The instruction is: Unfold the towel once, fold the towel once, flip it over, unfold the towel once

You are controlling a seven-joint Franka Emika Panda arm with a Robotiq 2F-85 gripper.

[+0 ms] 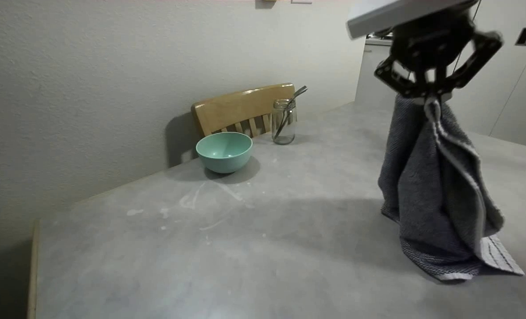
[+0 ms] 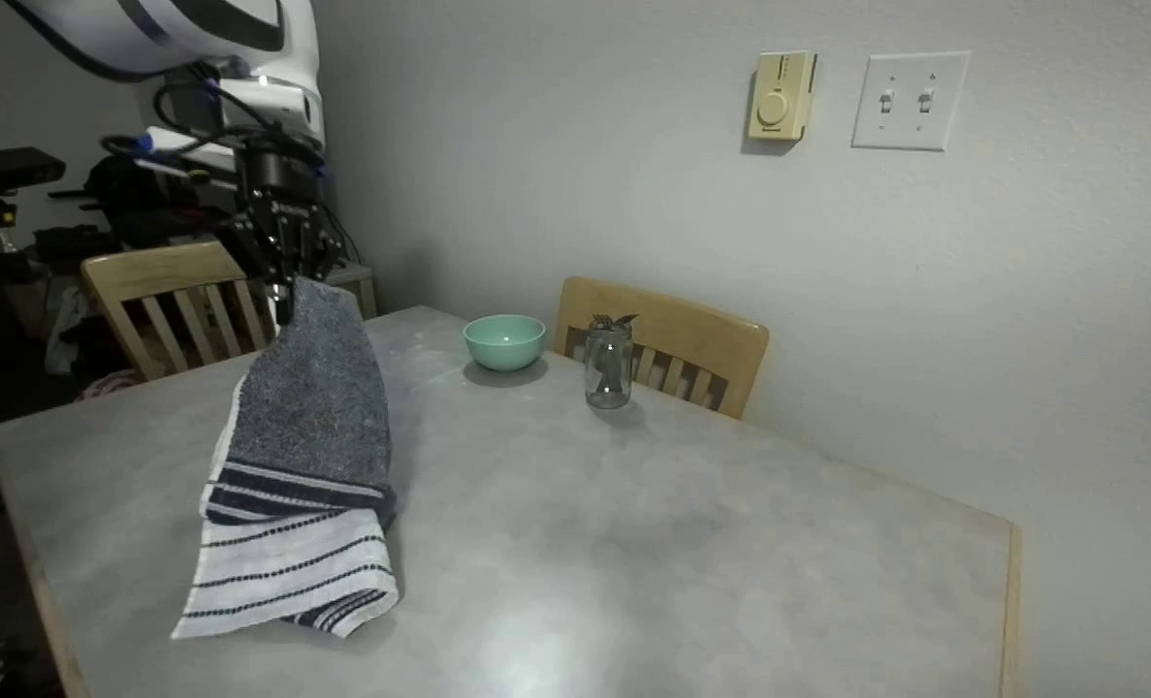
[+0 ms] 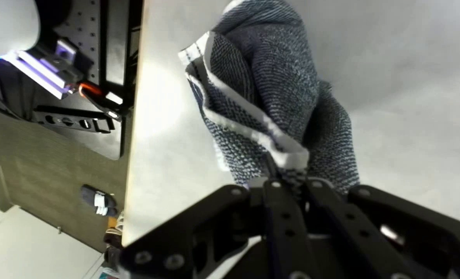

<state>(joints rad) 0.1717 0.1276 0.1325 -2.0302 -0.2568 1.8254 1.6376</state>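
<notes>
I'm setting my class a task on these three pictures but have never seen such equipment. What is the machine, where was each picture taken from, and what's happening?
The machine is one white, jointed robot arm ending in a black two-fingered gripper. Two pictures come from cameras outside the robot; the third from one on its wrist. The gripper pinches a soft blue-grey terry cloth towel with a striped white end, which hangs down onto a grey-topped table with pale wooden edging. Also on it stand a round teal bowl and a clear cylindrical glass jar holding metal cutlery.
</notes>
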